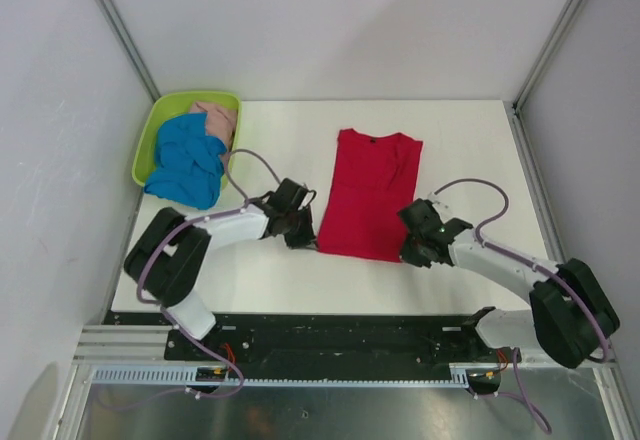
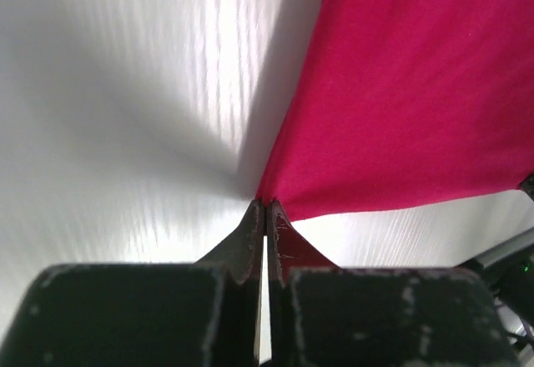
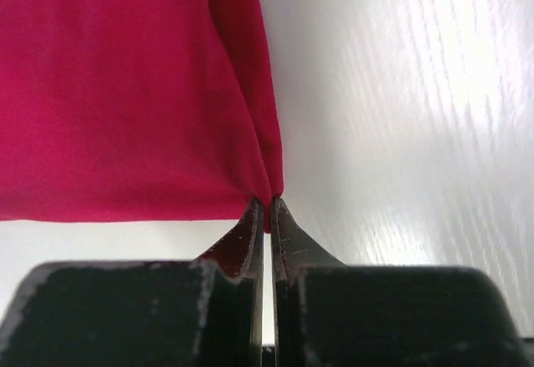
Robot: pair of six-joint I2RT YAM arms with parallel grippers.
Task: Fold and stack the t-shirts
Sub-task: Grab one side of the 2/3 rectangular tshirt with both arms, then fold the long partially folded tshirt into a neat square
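Apparently both near hem corners are taken so that the red t-shirt [image 1: 370, 195], flat in the middle of the table [image 1: 280, 140], can be folded toward its collar. The left gripper [image 2: 265, 208] has its jaws pressed together on the left corner, the right gripper [image 3: 267, 206] on the right one. Behind the collar there is bare table. The blue t-shirt [image 1: 185, 165] and, probably, the pink t-shirt [image 1: 216, 120] lie in the basket [image 1: 148, 138].

a green basket [image 1: 147, 143] sits at the far left corner of the white table [image 1: 470, 150]. pale grey walls [image 1: 330, 20] stand around the table.
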